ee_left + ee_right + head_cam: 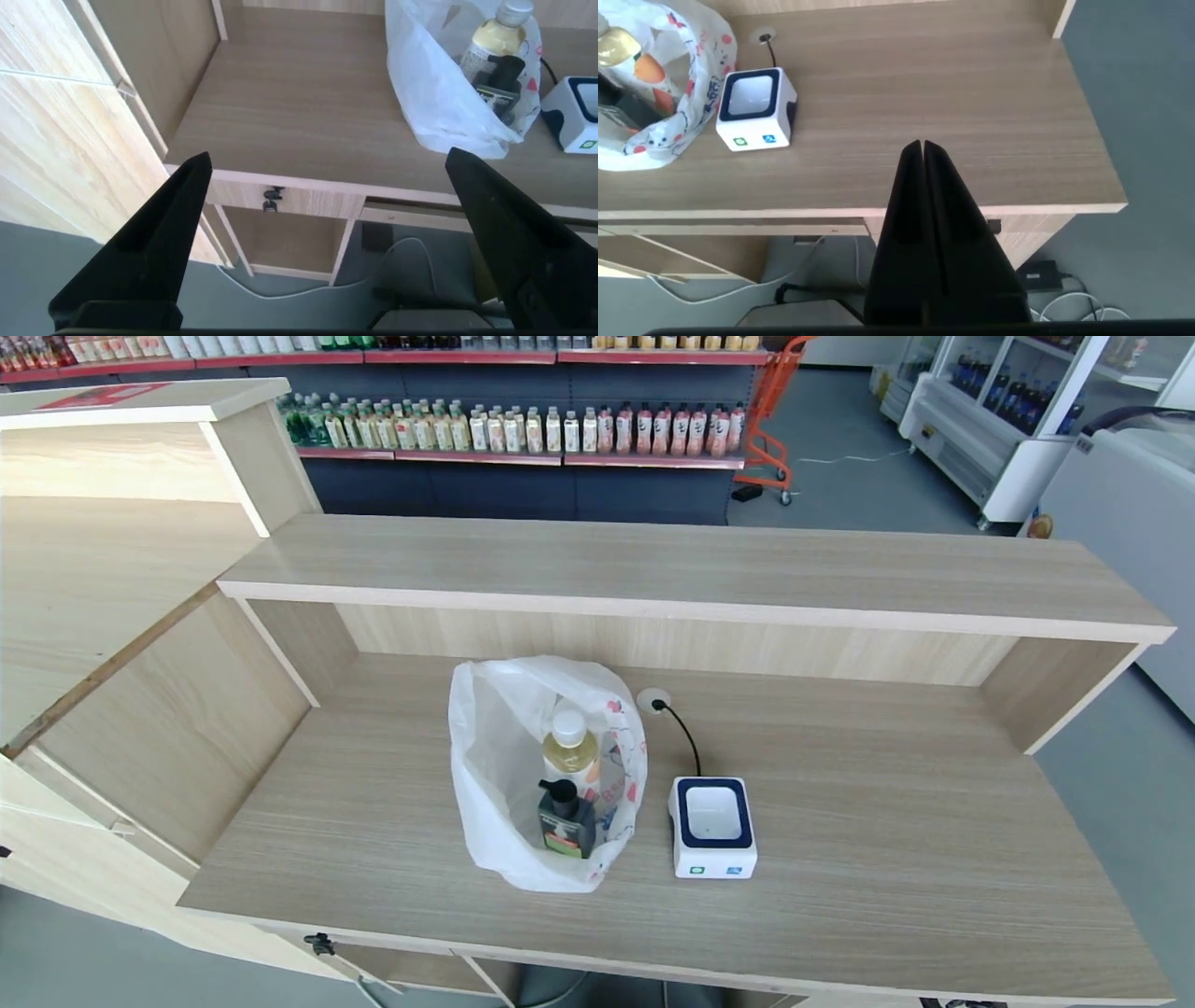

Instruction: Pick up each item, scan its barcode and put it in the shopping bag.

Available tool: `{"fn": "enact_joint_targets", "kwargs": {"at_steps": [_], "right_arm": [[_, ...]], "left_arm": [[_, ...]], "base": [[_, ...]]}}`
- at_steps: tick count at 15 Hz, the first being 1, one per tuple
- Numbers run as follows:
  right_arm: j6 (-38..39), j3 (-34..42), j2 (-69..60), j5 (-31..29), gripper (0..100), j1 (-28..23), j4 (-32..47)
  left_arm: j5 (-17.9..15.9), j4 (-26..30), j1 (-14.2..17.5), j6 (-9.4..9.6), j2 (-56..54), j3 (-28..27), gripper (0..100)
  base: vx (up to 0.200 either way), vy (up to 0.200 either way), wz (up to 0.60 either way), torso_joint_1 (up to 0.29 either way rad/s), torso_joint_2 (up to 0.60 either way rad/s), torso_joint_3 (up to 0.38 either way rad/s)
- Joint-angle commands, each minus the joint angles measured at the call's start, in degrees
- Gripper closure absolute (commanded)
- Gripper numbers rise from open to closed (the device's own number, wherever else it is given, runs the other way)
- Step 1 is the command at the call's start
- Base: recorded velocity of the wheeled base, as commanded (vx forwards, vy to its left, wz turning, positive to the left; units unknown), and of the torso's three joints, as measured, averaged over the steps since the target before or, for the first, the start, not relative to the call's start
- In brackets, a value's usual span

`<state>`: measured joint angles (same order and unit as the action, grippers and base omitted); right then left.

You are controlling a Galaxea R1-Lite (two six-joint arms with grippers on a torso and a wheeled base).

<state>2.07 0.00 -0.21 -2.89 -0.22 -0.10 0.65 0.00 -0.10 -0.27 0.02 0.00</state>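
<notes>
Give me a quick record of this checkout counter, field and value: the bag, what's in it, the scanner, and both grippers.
bag: white plastic bag, open, standing on the counter
in bag: pale bottle with white cap; dark pump bottle in front of it
scanner: beside the bag, on the robot's right of it; cable runs toward the back
left gripper: open, empty, off the counter's near edge
right gripper: shut, empty, at the near edge

You have a pale wood counter in front of you. On it the bag stands open near the middle, with the scanner just beside it on the right. The scanner's black cable runs back across the top into a round hole behind the scanner.
</notes>
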Motion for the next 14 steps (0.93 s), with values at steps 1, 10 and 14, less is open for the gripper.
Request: {"fn": "enact_joint_targets", "kwargs": {"at_steps": [1, 10, 14], "right_arm": [[0.0, 0.0, 0.2, 0.0, 100, 0.0, 0.0], [-1.0, 0.0, 0.2, 0.0, 100, -0.1, 0.0], [-1.0, 0.0, 0.2, 0.0, 100, 0.0, 0.0]], "left_arm": [[0.1, 0.0, -0.1, 0.00, 0.0, 0.0, 0], [0.1, 0.0, -0.1, 0.09, 0.0, 0.0, 0], [0.1, 0.0, -0.1, -0.08, 0.0, 0.0, 0]], "base": [[0.200, 0.000, 0.00, 0.022, 0.02, -0.002], [0.044, 0.000, 0.00, 0.002, 0.00, 0.000], [0.000, 0.150, 0.00, -0.001, 0.00, 0.003]]}}
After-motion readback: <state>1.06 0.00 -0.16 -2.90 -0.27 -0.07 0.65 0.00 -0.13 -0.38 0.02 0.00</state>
